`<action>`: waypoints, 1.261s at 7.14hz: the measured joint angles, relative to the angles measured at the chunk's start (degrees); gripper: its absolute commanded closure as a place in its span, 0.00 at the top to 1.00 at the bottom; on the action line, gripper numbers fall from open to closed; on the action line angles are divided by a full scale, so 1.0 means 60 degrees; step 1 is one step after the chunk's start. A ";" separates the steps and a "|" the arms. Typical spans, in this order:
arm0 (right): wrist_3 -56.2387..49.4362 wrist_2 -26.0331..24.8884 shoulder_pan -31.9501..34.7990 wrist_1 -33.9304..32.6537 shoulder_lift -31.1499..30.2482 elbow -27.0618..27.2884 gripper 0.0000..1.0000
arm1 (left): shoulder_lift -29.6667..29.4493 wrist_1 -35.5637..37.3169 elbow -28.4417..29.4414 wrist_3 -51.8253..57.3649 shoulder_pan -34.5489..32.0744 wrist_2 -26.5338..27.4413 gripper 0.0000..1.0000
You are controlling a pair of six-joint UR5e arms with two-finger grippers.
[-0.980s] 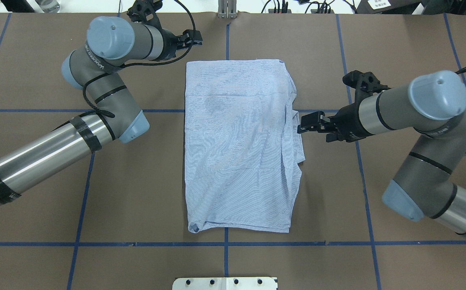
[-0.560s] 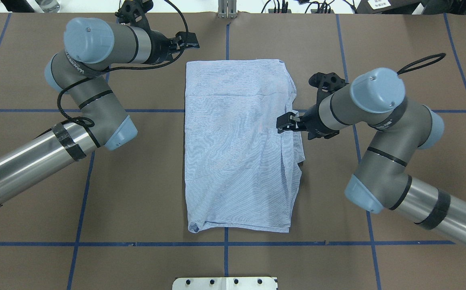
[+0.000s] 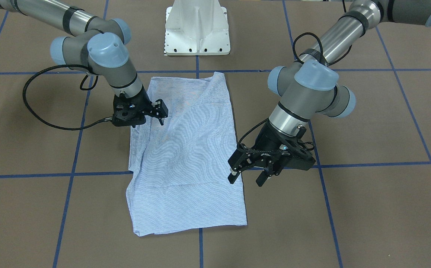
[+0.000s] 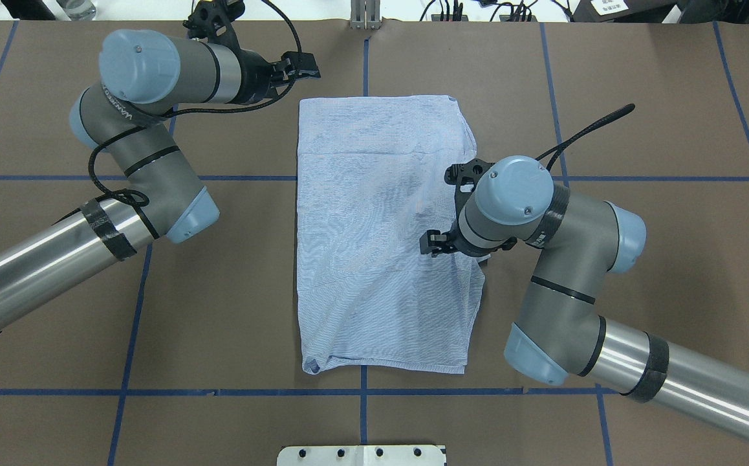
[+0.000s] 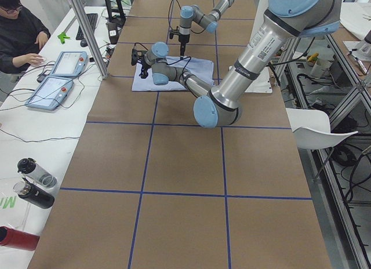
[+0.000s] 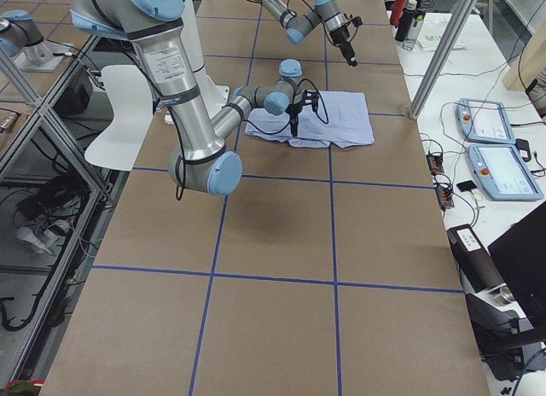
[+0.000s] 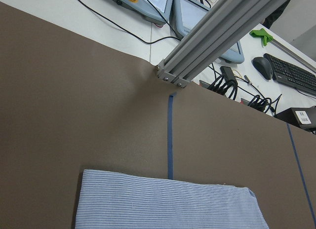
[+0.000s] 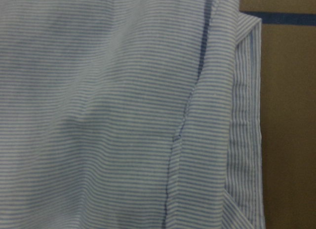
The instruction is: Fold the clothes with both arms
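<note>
Folded shirt (image 4: 381,239) lies at table (image 4: 672,97) centre, long axis robot side to far edge; right arm (image 4: 542,285) hangs open jaws over its right edge, left arm (image 4: 148,162) open jaws just off its far-left corner.

Overhead, front views face oppositely; share shirt (image 4: 381,226).

Brn tbl (image 4: 238,310) (blue grid (image 4: 219,392)), wht chair (image 5: 317,127)

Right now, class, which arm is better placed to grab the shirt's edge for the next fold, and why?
Right, probably. The right gripper hangs over the shirt near its right edge, wrist camera filled with cloth; the left gripper sits past the far left corner, off the cloth.
</note>
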 measured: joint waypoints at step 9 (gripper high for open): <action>-0.1395 -0.0090 0.0311 -0.2740 -0.0481 0.0835 1.00 | -0.0006 0.0003 -0.0012 -0.0065 0.0000 0.0007 1.00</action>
